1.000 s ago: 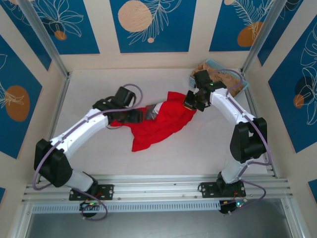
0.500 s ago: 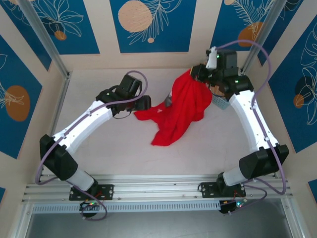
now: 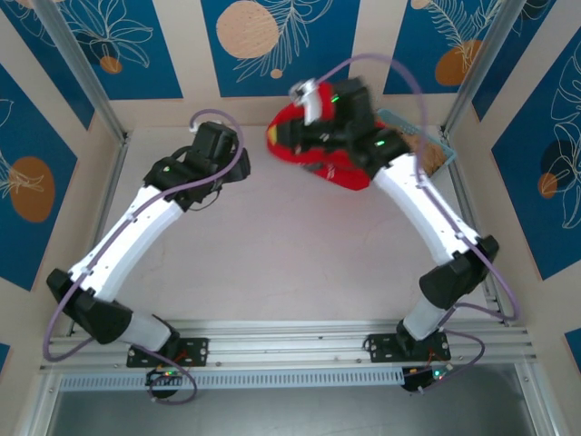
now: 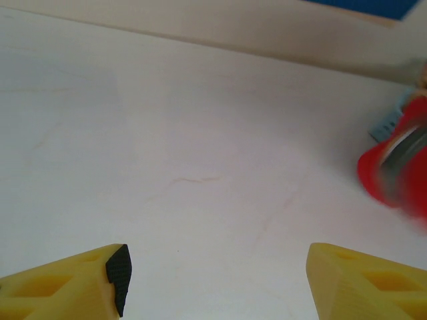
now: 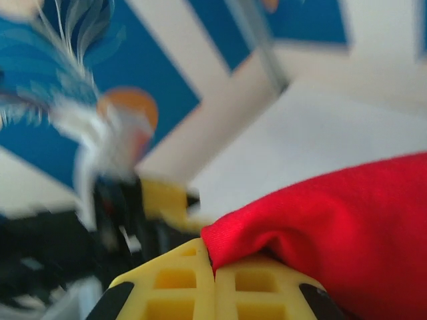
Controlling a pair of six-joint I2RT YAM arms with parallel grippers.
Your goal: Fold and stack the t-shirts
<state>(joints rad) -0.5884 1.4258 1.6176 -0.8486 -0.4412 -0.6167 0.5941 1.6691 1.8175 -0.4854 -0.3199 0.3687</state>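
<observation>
Left gripper: jaws wide, empty, over bare table.
Red t-shirt: bunched, hoisted above the table's rear.
Right gripper: jaws clamped on a shirt fold.
Basket: just beside the shirt.
Handling: fling the cloth and let it drop onto the table; the left gripper takes a free corner.
Change: half a second ago the shirt trailed on the table beside the left gripper; now it hangs clear, well apart.
</observation>
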